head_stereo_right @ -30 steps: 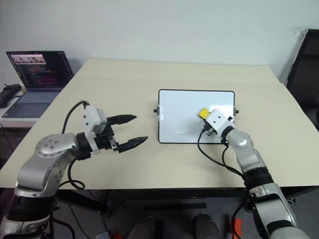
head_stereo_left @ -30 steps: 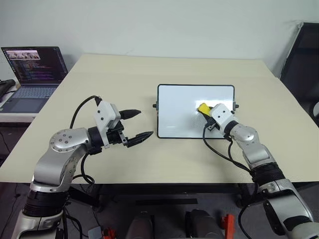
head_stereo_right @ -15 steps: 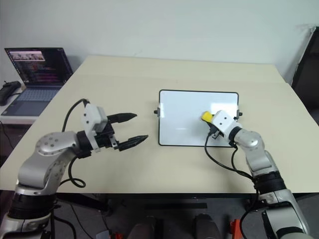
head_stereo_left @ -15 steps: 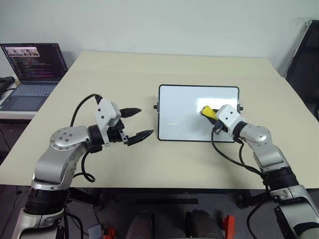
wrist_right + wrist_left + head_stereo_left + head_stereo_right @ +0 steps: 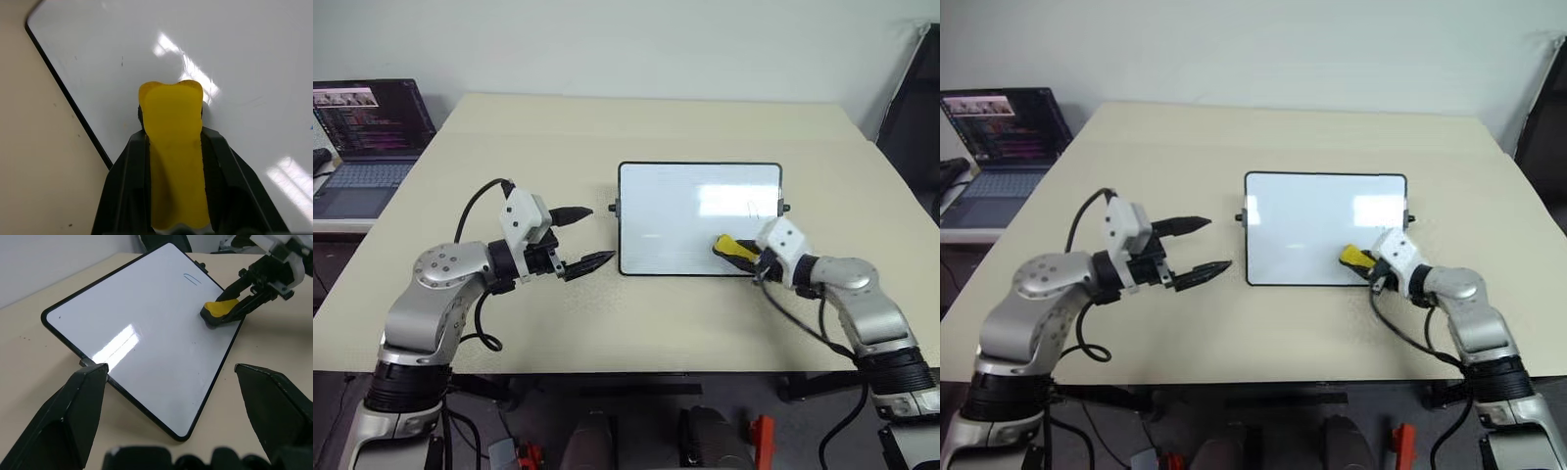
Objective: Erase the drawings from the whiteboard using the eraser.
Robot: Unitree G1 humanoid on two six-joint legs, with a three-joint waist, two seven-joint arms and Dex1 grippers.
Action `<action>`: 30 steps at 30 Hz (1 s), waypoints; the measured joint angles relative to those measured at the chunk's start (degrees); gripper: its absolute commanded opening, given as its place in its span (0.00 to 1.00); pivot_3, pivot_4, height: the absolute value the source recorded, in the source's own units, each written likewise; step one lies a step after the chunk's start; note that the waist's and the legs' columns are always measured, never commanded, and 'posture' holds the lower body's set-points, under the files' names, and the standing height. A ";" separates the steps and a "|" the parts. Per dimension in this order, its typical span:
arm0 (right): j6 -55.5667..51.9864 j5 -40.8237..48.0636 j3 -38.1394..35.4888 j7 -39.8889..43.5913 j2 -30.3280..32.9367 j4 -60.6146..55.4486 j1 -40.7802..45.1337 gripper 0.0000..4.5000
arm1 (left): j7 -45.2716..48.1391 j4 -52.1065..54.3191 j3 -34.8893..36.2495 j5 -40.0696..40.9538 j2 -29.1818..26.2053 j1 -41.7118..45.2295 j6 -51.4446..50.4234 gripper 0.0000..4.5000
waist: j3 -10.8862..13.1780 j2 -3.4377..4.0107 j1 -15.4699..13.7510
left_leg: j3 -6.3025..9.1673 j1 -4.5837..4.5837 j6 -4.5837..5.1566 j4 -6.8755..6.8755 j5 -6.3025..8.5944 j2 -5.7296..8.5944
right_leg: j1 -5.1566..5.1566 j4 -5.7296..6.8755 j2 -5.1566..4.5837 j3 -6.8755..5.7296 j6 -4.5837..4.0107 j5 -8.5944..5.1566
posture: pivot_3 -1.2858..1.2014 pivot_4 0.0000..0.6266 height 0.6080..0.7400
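The eraser [image 5: 732, 245] sits pinched in the right jaws on the whiteboard [image 5: 675, 220]; left jaws spread.

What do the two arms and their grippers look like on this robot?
Both arms are silver-grey metal with rounded joint housings and black bands. Each ends in a white boxy housing bearing two black, tapered fingers: left gripper, right gripper. A loose black cable loops from each wrist back along the forearm.

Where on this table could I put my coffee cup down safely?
Bare table lies beyond the whiteboard, toward the wall, and along the near edge. It is crowded between the left end effector and the board, and near the board's corner where the right end effector holds the eraser.
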State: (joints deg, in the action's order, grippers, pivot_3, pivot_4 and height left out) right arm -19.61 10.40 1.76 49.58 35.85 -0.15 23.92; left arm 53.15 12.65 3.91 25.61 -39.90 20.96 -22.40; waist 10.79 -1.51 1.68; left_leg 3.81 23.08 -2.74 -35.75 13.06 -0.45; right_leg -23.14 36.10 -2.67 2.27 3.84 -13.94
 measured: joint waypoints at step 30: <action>9.30 3.74 -7.32 17.13 21.10 18.06 11.74 0.22 | 2.06 -1.85 4.49 0.00 -7.02 1.83 -0.01 1.00 | 0.56 0.33 0.13 | -0.32 0.47 -0.12 -0.30 0.47 -0.12 | -0.52 0.17 0.45 0.18 -0.34 -0.06 | 0.52 0.24 1.00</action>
State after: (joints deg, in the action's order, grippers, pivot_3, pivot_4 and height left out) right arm -10.31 14.13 -5.56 66.71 56.96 17.91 35.66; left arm 55.20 10.80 8.40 25.62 -46.92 22.79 -22.40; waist 11.35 -1.17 1.81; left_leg 3.50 23.56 -2.87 -36.06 13.53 -0.56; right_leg -23.66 36.27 -2.22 2.45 3.50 -14.01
